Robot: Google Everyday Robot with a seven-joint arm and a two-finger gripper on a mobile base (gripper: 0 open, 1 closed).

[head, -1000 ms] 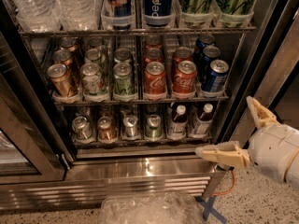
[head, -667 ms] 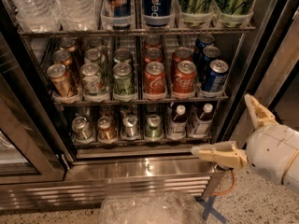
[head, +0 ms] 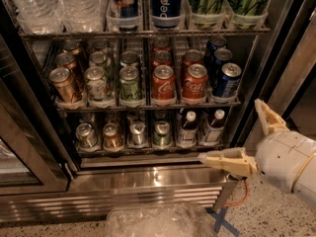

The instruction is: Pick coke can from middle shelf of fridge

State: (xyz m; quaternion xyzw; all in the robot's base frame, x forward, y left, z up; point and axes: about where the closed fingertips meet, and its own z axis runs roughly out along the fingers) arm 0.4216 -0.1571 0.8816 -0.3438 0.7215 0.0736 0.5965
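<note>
The fridge (head: 148,179) stands open in front of me. Its middle shelf (head: 148,105) is a wire rack with rows of bronze, green, red and blue cans. Two red coke cans stand at its front: one (head: 163,85) in the centre and one (head: 195,83) just right of it, with more red cans behind. My gripper (head: 237,132) is at the lower right, outside the fridge, below and right of the coke cans. Its two tan fingers are spread wide apart and hold nothing.
The upper rack holds water bottles (head: 54,6) and tall cans (head: 166,4). The lower rack holds small cans (head: 112,136) and brown bottles (head: 186,127). The glass door (head: 24,147) hangs open at the right. A crumpled plastic bag (head: 158,221) and blue tape (head: 223,222) lie on the floor.
The gripper has shifted slightly left toward the fridge; the view is otherwise the same and the cans have not moved.
</note>
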